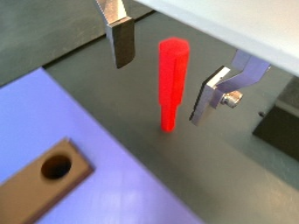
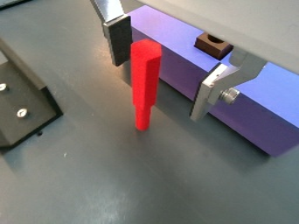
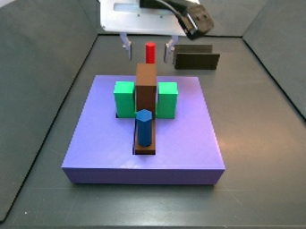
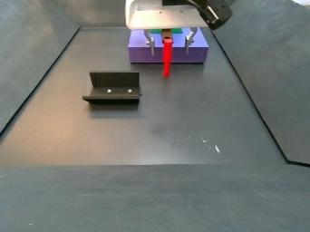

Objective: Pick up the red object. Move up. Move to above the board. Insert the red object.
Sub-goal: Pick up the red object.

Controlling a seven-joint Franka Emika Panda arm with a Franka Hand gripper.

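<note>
The red object is a thin bright red peg standing upright on the dark floor beside the board's edge; it also shows in a wrist view and in both side views. My gripper is open and straddles the peg, one finger on each side, with gaps to both pads; it also appears in a wrist view and above the peg in both side views. The lavender board carries a brown bar, two green blocks and a blue peg.
The dark L-shaped fixture stands on the floor away from the board, also seen in a wrist view. The fixture sits beside the gripper. The brown bar's end has a hole.
</note>
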